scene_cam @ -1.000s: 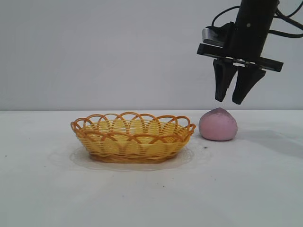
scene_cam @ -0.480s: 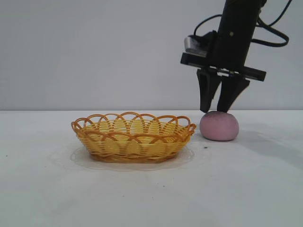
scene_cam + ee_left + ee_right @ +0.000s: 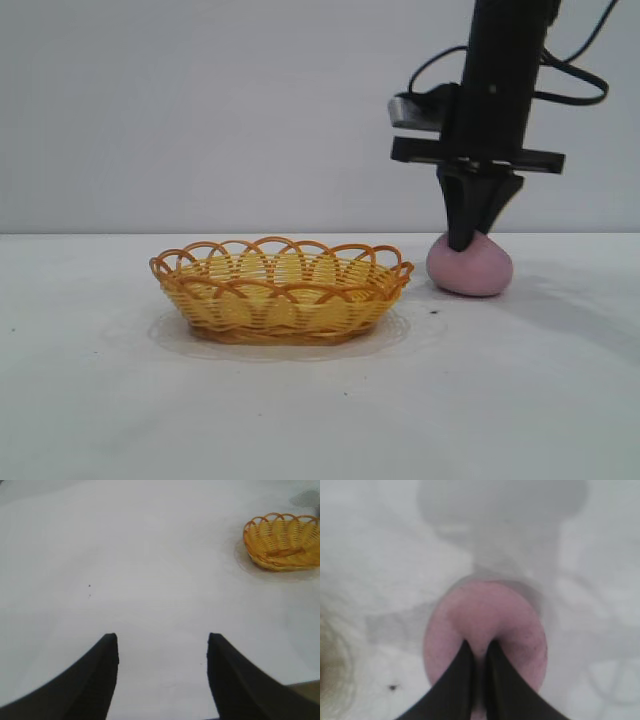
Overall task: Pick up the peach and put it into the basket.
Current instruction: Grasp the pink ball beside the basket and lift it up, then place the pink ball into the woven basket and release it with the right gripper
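Right gripper [image 3: 463, 240] points almost straight down over the peach [image 3: 471, 267], jaws closed together to a narrow point. The tips sit on the top of the peach, at its side toward the basket; the right wrist view shows the two fingers [image 3: 457, 677] nearly touching each other, with the pink fruit [image 3: 485, 625] spread out on both sides of them. So the jaws are pinched at the crown, not around the fruit's body; whether they hold a bit of its tip I cannot tell.

Peach rests on the white tabletop [image 3: 320, 400], just beside the basket [image 3: 282, 290] on its right in the exterior view, close to the rim but not touching. It looks slightly squashed or tilted under the tips. Basket stands upright on the tabletop, nothing inside it.

Small dark speck on the tabletop near the peach, toward the camera.

Left gripper [image 3: 162, 677] appears only in its own wrist view: jaws open with a wide gap, nothing between them, hanging above bare tabletop [image 3: 150, 555]. The basket [image 3: 282, 542] shows far off from it, well apart.
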Controlling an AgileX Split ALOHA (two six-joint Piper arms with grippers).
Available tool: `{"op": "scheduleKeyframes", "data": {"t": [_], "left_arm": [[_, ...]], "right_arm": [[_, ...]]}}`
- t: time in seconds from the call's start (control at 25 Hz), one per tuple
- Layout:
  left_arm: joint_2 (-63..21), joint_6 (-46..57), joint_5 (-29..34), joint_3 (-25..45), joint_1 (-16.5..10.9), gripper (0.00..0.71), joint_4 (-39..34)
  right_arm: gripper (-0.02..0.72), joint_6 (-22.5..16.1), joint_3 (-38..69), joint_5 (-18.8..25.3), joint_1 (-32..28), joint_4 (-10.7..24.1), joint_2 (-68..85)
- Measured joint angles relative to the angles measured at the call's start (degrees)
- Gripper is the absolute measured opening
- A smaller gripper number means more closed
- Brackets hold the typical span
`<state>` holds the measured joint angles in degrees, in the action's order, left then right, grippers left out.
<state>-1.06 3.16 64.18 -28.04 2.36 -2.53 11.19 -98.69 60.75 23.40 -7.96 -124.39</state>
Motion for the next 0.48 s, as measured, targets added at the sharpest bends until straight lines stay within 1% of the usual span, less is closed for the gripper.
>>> {"op": "scheduleKeyframes", "data": {"t": [0.08,0.12,0.32,0.48], "left_arm": [[0.0,0.0,0.0,0.0,-3.77,0.398,0.0],[0.0,0.0,0.0,0.0,-4.92,0.398,0.0],[0.0,0.0,0.0,0.0,-5.57,0.398,0.0],[0.0,0.0,0.0,0.0,-5.57,0.398,0.0]], "right_arm": [[0.0,0.56,0.0,-0.25,2.93,0.14,2.94],[0.0,0.87,0.0,-0.5,4.21,0.02,4.67],[0.0,1.64,0.0,0.49,10.68,-0.59,8.77],[0.0,2.5,0.87,0.89,13.83,-2.73,8.4]]}}
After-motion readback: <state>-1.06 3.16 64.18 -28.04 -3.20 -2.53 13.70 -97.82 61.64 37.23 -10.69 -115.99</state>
